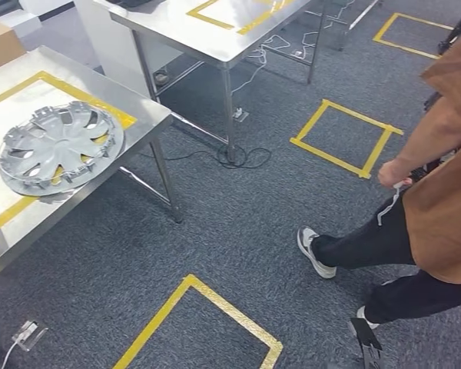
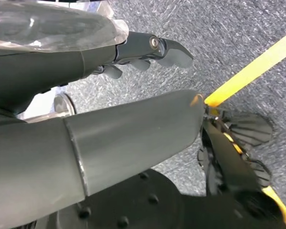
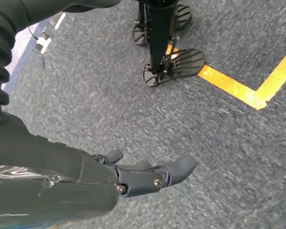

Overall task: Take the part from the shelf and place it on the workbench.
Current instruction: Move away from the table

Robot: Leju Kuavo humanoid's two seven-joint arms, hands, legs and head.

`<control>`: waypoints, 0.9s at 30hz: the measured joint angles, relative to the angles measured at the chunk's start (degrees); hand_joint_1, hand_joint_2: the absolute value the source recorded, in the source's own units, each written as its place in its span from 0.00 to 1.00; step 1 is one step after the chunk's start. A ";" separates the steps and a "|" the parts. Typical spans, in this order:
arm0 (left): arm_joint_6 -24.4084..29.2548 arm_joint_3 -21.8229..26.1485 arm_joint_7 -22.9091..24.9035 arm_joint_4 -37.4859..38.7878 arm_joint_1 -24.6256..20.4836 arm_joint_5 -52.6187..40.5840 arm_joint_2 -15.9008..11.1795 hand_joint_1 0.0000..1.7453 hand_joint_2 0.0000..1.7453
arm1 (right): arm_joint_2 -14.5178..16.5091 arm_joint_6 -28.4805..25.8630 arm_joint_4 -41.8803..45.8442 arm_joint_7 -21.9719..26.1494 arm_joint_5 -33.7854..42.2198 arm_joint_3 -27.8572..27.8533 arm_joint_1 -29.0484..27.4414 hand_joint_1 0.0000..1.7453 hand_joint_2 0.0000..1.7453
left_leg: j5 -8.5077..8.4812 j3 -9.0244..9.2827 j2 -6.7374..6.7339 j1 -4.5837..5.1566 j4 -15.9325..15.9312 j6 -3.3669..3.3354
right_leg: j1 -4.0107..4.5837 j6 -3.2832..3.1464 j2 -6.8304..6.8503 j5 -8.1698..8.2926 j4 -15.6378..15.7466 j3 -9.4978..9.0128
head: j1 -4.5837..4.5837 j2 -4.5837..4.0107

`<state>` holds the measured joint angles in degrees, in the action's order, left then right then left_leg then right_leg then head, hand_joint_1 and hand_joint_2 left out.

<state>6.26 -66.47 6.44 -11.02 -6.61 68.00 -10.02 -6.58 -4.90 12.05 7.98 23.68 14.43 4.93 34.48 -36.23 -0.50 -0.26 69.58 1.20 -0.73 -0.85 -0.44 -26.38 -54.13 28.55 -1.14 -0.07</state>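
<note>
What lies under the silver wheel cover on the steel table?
The wheel cover rests on the steel table, across a strip of yellow tape that shows through its openings. The tape and table surface directly beneath its solid parts are hidden.

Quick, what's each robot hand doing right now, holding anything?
Left hand: open, holding nothing.
Right hand: open, holding nothing.

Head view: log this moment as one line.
part: wheel cover flat on steel workbench | left hand: holds nothing | right hand: holds nothing | person at right
</note>
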 joint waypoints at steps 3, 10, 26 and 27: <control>0.00 0.00 0.08 0.00 0.16 -0.02 0.00 0.00 0.00 | 0.00 0.00 -0.03 -0.09 0.09 0.00 -0.15 0.00 1.00 | -2.91 0.44 0.27 -0.27 -1.48 0.00 | -0.04 0.08 -1.38 0.03 -0.13 0.02 | 0.81 0.00; 0.04 0.00 0.06 0.00 0.00 -0.62 -0.04 0.00 0.00 | 0.00 -0.01 -0.11 0.04 1.58 0.00 -0.51 0.00 1.00 | -8.32 6.21 2.07 -0.49 -15.07 -1.20 | -0.11 2.06 -3.70 -0.36 -1.03 0.98 | 1.12 0.00; -0.29 -0.02 -0.28 0.00 -0.21 -1.36 -0.08 0.00 0.00 | 0.01 -0.72 -0.24 0.48 2.86 -0.01 -1.01 0.00 1.00 | -6.96 6.95 -3.17 0.26 -14.54 -0.73 | 0.32 0.66 1.60 -0.56 -0.63 0.30 | -1.77 0.00; -0.34 -0.02 -0.39 0.00 -0.26 -1.49 -0.07 0.00 0.00 | 0.01 -0.80 -0.25 0.48 3.02 -0.02 -1.01 0.00 1.00 | -5.64 6.19 -2.32 0.21 -12.67 -0.44 | 0.17 0.27 1.32 -0.29 -0.38 0.16 | -1.50 0.00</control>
<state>5.92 -66.49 6.05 -11.02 -6.87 66.51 -10.09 -6.57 -5.70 11.81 8.46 26.70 14.41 3.93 28.85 -30.03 -2.82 -0.05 56.91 0.76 -0.56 -0.57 0.88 -26.67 -54.51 28.72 -2.64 -0.07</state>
